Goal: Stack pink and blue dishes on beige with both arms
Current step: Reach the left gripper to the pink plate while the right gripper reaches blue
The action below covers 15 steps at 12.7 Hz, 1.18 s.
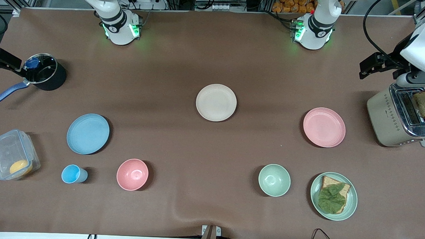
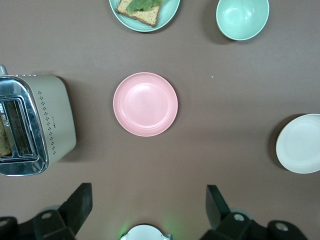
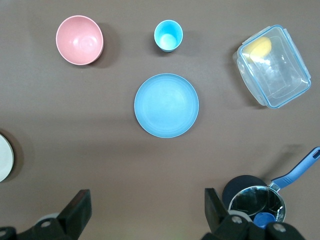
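Opening step, nothing stacked. Left gripper [image 2: 146, 210] fingers [image 2: 77, 205] spread wide, empty, high above pink plate [image 2: 145, 104]; right gripper [image 3: 145, 210] likewise above blue plate [image 3: 166, 105]. Beige plate [image 1: 216, 102] bare mid-tabletop. Next: descend, pinch rims.

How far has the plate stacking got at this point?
Nothing is stacked yet. The beige plate sits bare mid-table; the pink plate and blue plate lie apart on the cloth. The left hand hangs open above the pink plate, the right hand open above the blue. Both pickups and placements remain.
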Tool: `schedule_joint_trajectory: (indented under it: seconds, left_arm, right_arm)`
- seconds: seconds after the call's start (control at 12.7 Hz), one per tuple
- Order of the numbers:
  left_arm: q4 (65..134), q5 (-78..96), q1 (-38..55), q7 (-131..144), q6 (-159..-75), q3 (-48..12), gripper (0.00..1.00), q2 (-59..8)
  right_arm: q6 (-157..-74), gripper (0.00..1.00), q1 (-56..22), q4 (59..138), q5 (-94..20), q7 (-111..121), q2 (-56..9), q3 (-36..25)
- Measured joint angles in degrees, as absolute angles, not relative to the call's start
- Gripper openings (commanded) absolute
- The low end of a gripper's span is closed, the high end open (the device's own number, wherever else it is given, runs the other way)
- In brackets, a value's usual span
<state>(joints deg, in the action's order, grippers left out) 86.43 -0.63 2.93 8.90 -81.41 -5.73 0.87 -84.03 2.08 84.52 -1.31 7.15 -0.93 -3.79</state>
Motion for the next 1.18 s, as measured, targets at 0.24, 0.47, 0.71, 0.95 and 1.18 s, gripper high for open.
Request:
schedule_joint_trajectory:
  seconds: [0.24, 0.47, 0.71, 0.95, 1.18]
  left_arm:
    - [86.43, -1.23, 2.98, 8.90, -81.39, -5.53, 1.00, 0.87]
    - [87.06, -1.28, 2.98, 8.71, -81.29, -3.60, 1.00, 0.57]
    - [88.42, -1.27, 1.01, 7.19, -82.82, -2.75, 1.00, -2.40]
    - [92.87, -1.27, -3.12, 3.68, -90.41, -2.54, 1.00, -6.95]
    - [102.38, -1.27, -4.27, 3.42, -101.94, -2.50, 1.00, -8.24]
  right_arm:
    - [-84.03, 1.00, 2.11, 84.52, -1.31, 7.15, -0.93, -3.80]
    - [-84.06, 1.00, 2.08, 84.51, -1.29, 7.15, -0.93, -3.74]
    - [-84.08, 1.00, 2.11, 84.51, -1.27, 7.16, -1.01, -3.76]
    - [-84.00, 1.00, 2.18, 84.64, -1.25, 7.16, -2.24, -3.83]
    - [-83.16, 1.00, 2.67, 84.82, -1.14, 7.16, -6.11, -4.17]
